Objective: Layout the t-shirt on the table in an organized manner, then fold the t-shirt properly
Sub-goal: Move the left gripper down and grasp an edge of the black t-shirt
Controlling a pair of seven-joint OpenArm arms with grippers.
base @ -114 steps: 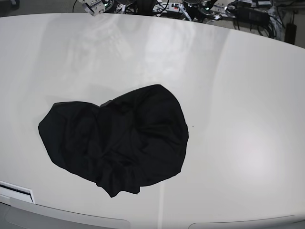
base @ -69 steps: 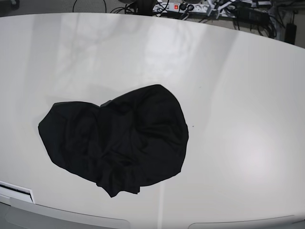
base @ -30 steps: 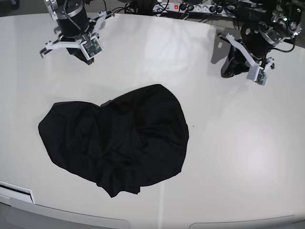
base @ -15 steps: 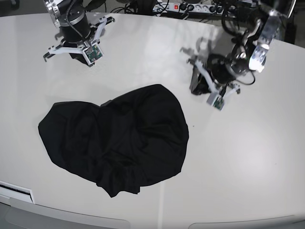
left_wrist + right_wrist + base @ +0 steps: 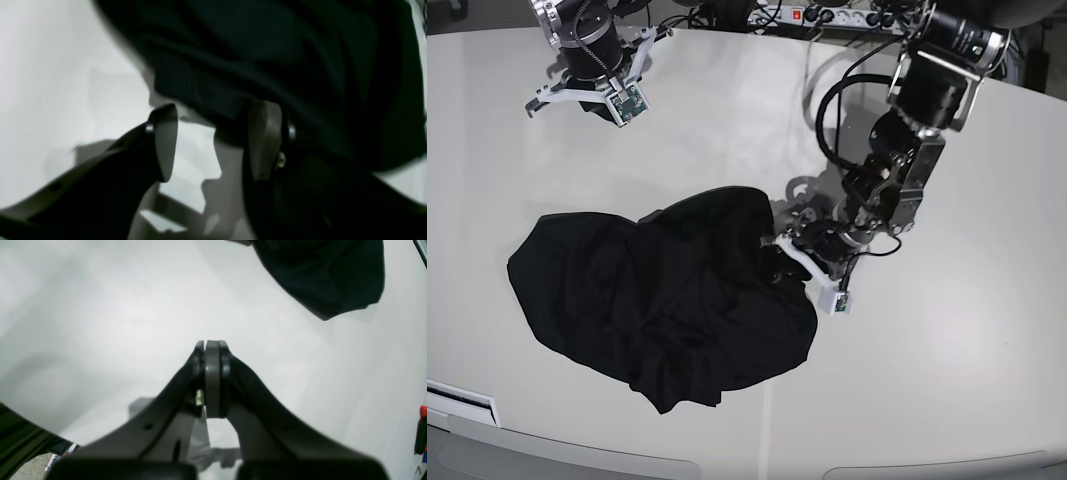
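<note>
We see a glossy off-white table [image 5: 967, 330] with a curved edge; on it the black t-shirt [image 5: 657, 300] lies crumpled, toward seven o'clock of its middle.

The left wrist view is blurred, and the t-shirt [image 5: 283, 60] runs off its top edge. In the base view the left gripper [image 5: 779, 258] is hard to make out against the black cloth. The desk [image 5: 947, 340] is cut by the left and right edges there.

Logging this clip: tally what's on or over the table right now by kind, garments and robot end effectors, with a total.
Garments: 1, the crumpled black t-shirt on the table
End effectors: 2, the left end effector open at the shirt's edge, the right end effector shut over bare table
Total: 3
</note>
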